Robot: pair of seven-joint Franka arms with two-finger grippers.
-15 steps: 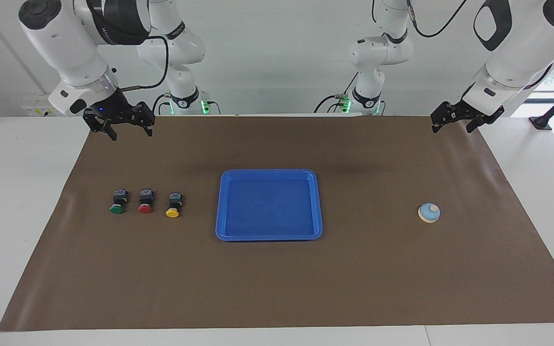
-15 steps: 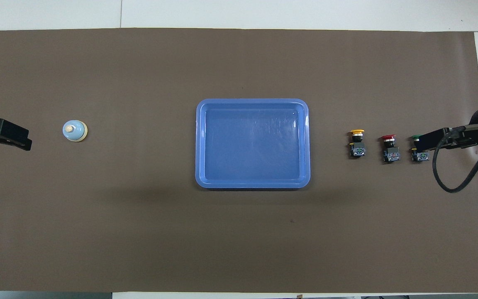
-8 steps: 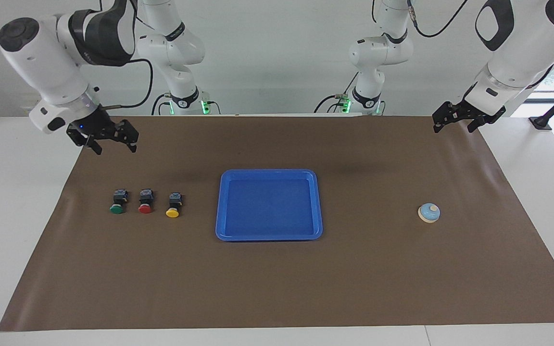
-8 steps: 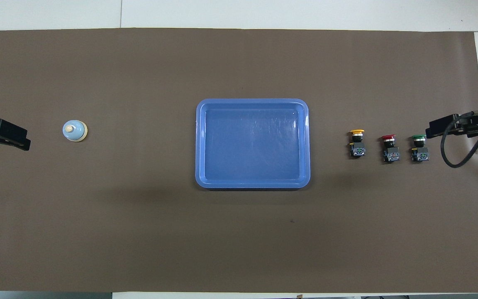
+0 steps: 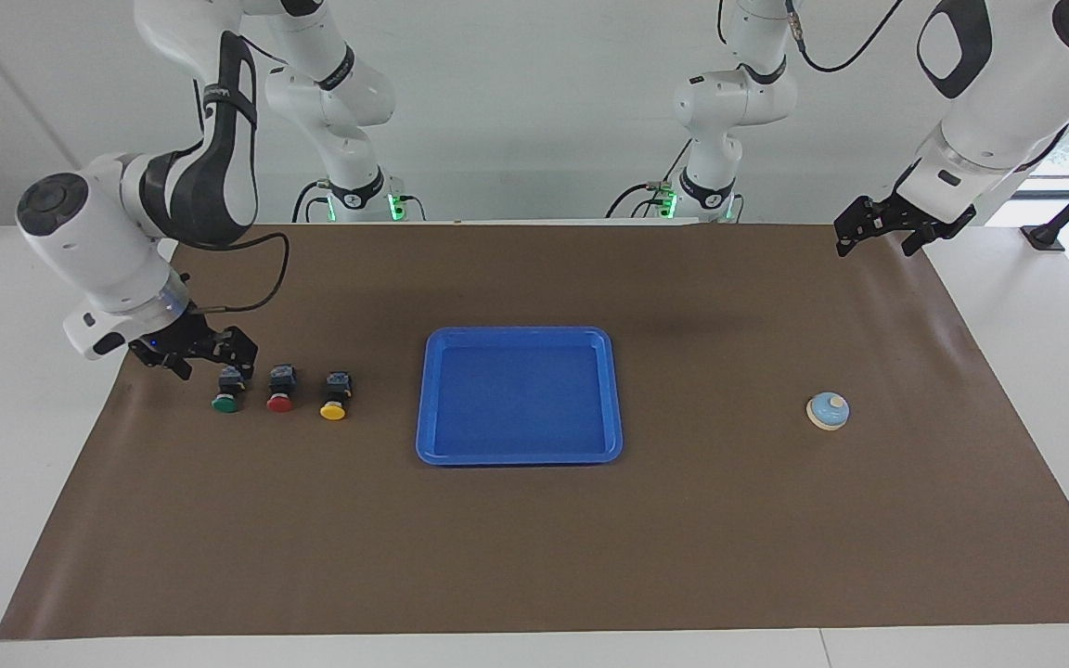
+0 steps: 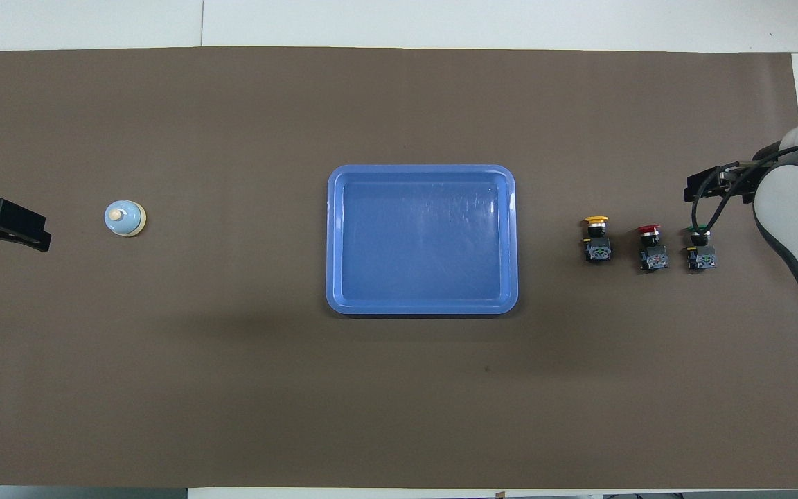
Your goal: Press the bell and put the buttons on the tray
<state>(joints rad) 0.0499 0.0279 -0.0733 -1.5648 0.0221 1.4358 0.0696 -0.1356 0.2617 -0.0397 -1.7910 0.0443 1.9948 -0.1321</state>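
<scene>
A matte brown sheet (image 5: pixel 534 538) covers the white worktop (image 5: pixel 24 390). At its centre lies the tray (image 5: pixel 519 453), a glossy bright-blue plastic rectangle with rounded corners and a raised rim. In the facing view, at the tray's 9 o'clock, three blocky black-and-blue buttons sit in a row with round caps: yellow button (image 5: pixel 334 394) closest, red button (image 5: pixel 280 389) next, green button (image 5: pixel 227 390) outermost. At the tray's 3 o'clock, well apart, sits the bell (image 5: pixel 828 411), a small light-blue dome on a cream rim with a cream knob.

The right hand (image 5: pixel 193 353) is released and partway down, above and behind the green button; a second ago it hung high above the sheet's edge by the robots. The left hand (image 5: pixel 873 230), released too, waits above the sheet's side edge, unchanged.
</scene>
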